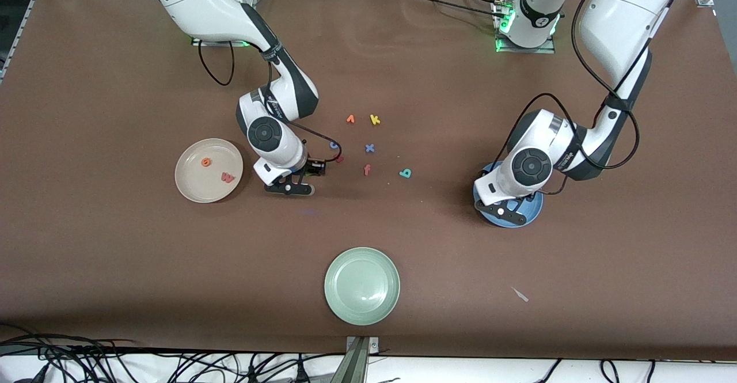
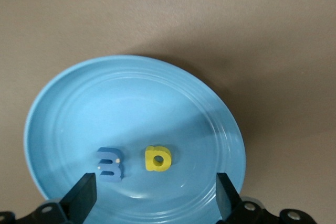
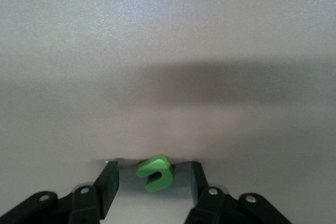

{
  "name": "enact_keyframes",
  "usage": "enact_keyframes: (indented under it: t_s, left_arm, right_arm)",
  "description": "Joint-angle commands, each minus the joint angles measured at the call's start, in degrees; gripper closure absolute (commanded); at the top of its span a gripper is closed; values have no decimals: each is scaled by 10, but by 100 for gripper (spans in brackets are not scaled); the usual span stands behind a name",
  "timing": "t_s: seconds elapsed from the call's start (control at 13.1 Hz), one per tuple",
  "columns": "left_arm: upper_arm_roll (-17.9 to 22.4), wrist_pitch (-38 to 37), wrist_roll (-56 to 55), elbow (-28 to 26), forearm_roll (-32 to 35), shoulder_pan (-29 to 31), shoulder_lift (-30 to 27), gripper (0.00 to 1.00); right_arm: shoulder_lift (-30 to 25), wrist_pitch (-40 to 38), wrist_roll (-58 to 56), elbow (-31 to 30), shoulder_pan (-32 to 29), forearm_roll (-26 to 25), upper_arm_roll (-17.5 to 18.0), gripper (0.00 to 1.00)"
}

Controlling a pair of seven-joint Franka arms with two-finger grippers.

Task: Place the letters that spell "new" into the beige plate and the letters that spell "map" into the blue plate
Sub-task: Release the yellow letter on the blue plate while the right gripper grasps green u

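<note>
The left gripper (image 2: 155,195) hangs wide open over the blue plate (image 2: 63,108), where the m (image 2: 111,164) and a (image 2: 158,159) lie just under its fingers, while the right gripper (image 3: 153,182), beside the beige plate (image 1: 190,184), brackets the green n (image 3: 155,172) with fingers partly apart, not yet touching it.

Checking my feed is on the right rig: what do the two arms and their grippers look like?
Both arms have glossy white shells with dark grey joint bands and round dark caps at the wrists. Black cables loop along each. The left gripper and right gripper have black fingers. Green lights glow at both bases.
</note>
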Motion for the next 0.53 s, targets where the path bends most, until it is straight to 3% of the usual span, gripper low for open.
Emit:
enact_keyframes:
  t_s: [0.0,0.15,0.46]
  left_arm:
    - [-9,-16,-1,0,6,-1,-22,0]
    - [-29,-13,-25,7,6,-3,-17,0]
    - [-30,-13,-98,23,2,-31,-6,0]
  right_arm:
    - [-2,11,-4,-8,4,3,1,46]
    - [-1,11,-4,-8,4,3,1,54]
    - [1,14,-4,-6,4,2,1,65]
